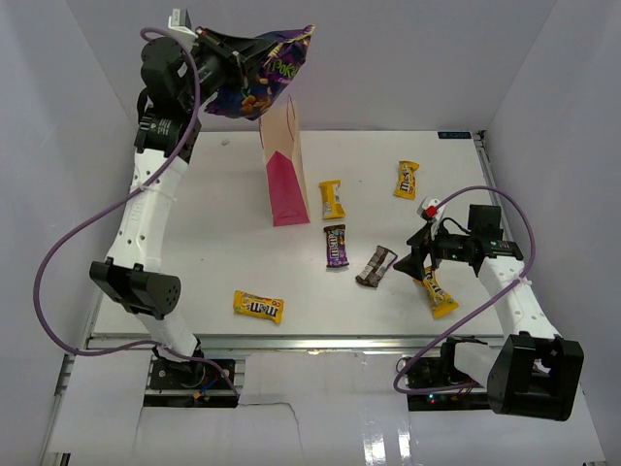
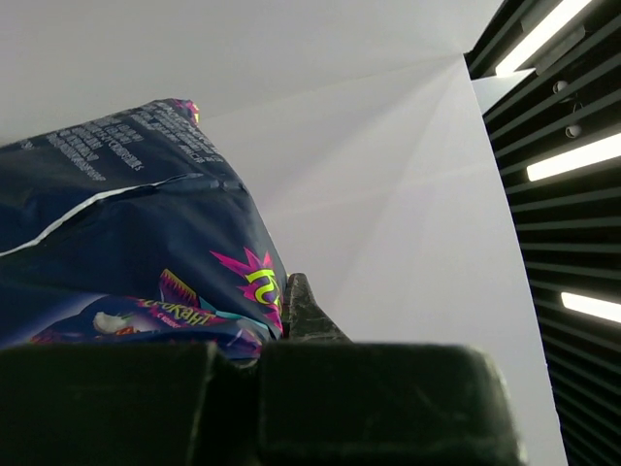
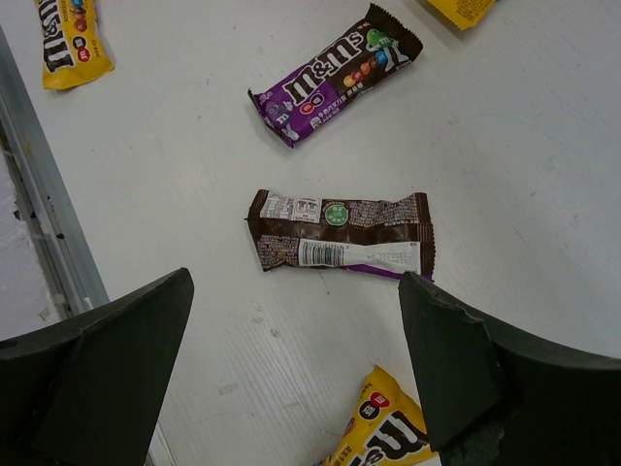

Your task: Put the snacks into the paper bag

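My left gripper [image 1: 231,60] is raised high and shut on the large dark-blue snack bag [image 1: 260,76], which hangs above the open top of the upright pink paper bag [image 1: 284,175]. The blue bag is at the left of the left wrist view [image 2: 136,243]. My right gripper [image 1: 412,262] is open and empty, low over the table just right of the brown-white bar [image 1: 375,265]. That bar [image 3: 340,231] lies ahead of the open jaws, with the purple pack [image 3: 335,75] beyond it. Yellow packs lie on the table [image 1: 258,307] [image 1: 332,199] [image 1: 407,179] [image 1: 439,291].
The purple pack [image 1: 336,246] lies right of the pink bag. The white table [image 1: 213,233] has a metal rail along its near edge [image 1: 291,342] and white walls around it. A purple cable [image 1: 58,252] loops beside the left arm.
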{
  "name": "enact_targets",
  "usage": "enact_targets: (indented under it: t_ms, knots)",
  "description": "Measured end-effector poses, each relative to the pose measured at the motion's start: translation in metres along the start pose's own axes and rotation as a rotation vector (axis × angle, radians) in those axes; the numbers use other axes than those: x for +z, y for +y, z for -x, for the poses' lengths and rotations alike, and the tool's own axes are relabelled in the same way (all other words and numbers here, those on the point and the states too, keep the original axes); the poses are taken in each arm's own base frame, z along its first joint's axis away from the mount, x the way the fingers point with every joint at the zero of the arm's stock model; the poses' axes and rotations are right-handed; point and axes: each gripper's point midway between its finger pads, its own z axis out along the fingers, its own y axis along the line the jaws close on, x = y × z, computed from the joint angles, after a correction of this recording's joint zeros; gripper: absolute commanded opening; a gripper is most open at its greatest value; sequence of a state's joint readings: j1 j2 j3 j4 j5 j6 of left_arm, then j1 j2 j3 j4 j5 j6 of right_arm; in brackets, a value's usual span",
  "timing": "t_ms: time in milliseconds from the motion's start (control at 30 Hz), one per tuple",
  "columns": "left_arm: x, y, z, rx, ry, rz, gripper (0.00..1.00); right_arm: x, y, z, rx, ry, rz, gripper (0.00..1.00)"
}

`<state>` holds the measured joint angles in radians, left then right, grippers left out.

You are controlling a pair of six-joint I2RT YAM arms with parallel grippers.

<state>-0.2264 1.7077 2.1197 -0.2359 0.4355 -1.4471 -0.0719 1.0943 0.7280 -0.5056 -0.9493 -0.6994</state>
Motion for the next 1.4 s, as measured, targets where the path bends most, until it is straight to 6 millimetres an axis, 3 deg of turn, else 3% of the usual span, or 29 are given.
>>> enact_targets:
  t_ms: [133,333,933,1167,1400]
  knots:
    - [0.021,-0.005,-0.018,-0.018,0.002,-0.018,0.00,0.001,0.001,-0.001,0.002,0.000,0.002,0.92]
    - [0.043,0.005,-0.032,-0.040,-0.022,0.002,0.00,0.001,0.000,-0.001,-0.001,-0.003,0.002,0.93]
    - [0.050,0.009,0.008,-0.003,-0.239,0.000,0.00,0.001,0.000,-0.001,0.002,-0.004,0.001,0.93]
    - [0.063,0.025,0.020,-0.006,-0.314,-0.002,0.00,0.001,0.000,-0.001,0.005,-0.004,0.000,0.92]
    - [0.081,0.061,0.022,-0.020,-0.342,0.042,0.00,0.000,-0.001,-0.001,0.007,-0.005,-0.005,0.93]
